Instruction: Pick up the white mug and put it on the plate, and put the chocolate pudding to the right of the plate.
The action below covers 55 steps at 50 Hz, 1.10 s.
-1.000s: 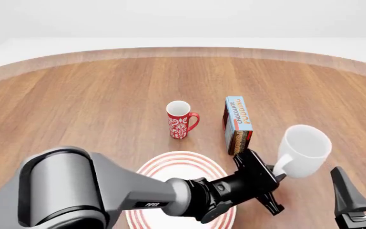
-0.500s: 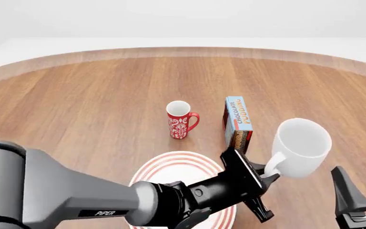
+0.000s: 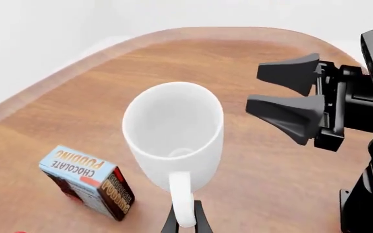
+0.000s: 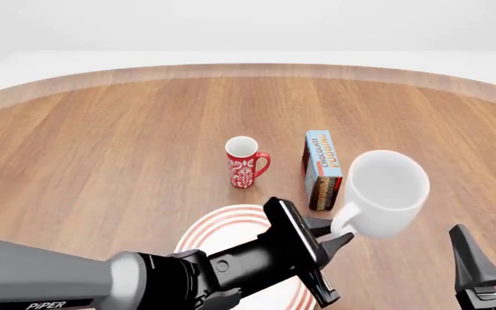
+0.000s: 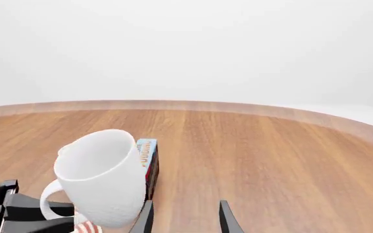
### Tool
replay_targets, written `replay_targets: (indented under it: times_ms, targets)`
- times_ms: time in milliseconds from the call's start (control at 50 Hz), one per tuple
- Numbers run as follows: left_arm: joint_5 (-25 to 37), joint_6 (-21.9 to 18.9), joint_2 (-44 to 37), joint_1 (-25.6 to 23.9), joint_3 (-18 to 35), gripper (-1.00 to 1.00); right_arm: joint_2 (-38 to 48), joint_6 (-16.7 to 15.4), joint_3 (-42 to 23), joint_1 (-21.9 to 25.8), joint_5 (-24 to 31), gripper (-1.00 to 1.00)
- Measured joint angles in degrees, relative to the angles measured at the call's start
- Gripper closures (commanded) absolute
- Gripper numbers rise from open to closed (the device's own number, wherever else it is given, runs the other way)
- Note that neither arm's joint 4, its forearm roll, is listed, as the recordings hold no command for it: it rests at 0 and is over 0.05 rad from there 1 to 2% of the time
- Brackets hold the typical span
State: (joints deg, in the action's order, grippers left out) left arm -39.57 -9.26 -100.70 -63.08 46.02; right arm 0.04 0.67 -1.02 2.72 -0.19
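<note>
1. Your left fingers (image 4: 327,240) grip the mug (image 4: 383,192) by its handle; it hangs off the bench, just right of the plate (image 4: 224,226).
2. The pudding (image 4: 323,169) lies behind the plate's right edge, unmoved.
3. Your right fingers (image 3: 289,95) are spread and empty; both placements remain.

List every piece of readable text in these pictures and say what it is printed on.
"CHOCOLATE PUDDING": on the light blue face of the chocolate pudding box, clearest in the left wrist view.
"PIPER": on the left arm, low in the front view.
Print on the box's dark side: too blurred to read.
White mug, red mug, plate: no text.
</note>
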Motion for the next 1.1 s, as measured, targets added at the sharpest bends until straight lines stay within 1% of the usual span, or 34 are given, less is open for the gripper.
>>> replay_targets:
  times_ms: [280,500,1100]
  targets:
    - [-0.42,-0.57,6.49,0.44,-6.64,1.00,0.01,0.04,-0.01,-0.01,-0.02,-1.00]
    - [-0.07,-0.93,12.15,1.84,-11.09,1.00,0.00,-0.05,-0.08,0.02,0.04,-1.00]
    - [0.83,-0.32,23.92,5.39,-20.14,1.00,0.07,-0.10,-0.50,0.05,0.14,-1.00]
